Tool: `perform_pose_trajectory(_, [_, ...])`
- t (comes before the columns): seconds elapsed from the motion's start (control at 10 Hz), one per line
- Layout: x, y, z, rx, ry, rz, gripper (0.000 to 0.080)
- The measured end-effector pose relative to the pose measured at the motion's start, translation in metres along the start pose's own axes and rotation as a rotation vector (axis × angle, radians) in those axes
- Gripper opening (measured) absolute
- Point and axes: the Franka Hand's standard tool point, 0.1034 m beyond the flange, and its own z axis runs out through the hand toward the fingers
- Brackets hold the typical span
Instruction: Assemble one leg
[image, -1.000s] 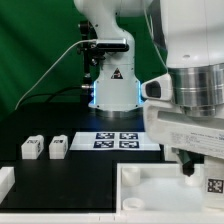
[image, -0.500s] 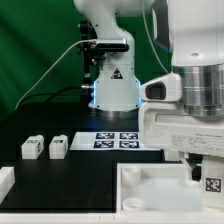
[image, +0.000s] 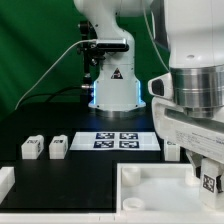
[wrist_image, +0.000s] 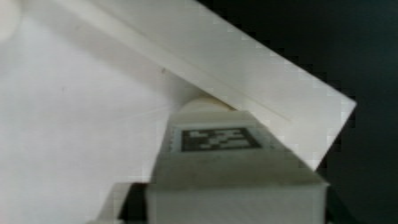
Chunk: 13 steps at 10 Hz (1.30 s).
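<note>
My gripper (image: 208, 178) is shut on a leg (image: 209, 182), a small white post with a black-and-white tag, at the exterior view's right. It holds the leg over the right part of the large white tray (image: 150, 176). In the wrist view the leg (wrist_image: 217, 150) fills the middle, with its tag facing the camera, and one dark finger (wrist_image: 135, 205) shows beside it. The leg's far end sits close against the tray's raised rim (wrist_image: 249, 70). I cannot tell whether they touch. Two more legs (image: 32, 148) (image: 58, 147) lie on the black table at the left.
The marker board (image: 120, 140) lies in front of the robot base (image: 112, 85). Another white part (image: 5, 182) sits at the exterior view's lower left edge. The tray's floor (wrist_image: 63, 120) spreads beside the held leg.
The wrist turned a little, staying nearly in place. The held leg has stayed over the tray's right side and still sits at about the same height.
</note>
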Motion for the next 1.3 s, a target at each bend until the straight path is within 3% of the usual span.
perform_pose_trajectory(0.2, [0.002, 0.004, 0.001, 0.068, -0.039, 0.375, 0.029])
perform_pose_trajectory(0.6, [0.001, 0.004, 0.002, 0.073, -0.036, 0.336, 0.0291])
perform_pose_trajectory(0.7, [-0.002, 0.002, 0.003, 0.09, -0.022, 0.194, 0.0481])
perform_pose_trajectory(0.8, [-0.01, 0.003, 0.002, 0.091, -0.012, -0.007, 0.0481])
perform_pose_trajectory(0.9, [-0.014, 0.001, 0.0, 0.097, -0.001, -0.199, 0.0609])
perform_pose_trajectory(1.2, [-0.01, 0.002, 0.001, 0.091, 0.018, -0.481, 0.0647])
perform_pose_trajectory(1.3, [-0.009, 0.003, 0.001, 0.075, 0.029, -0.626, 0.0647])
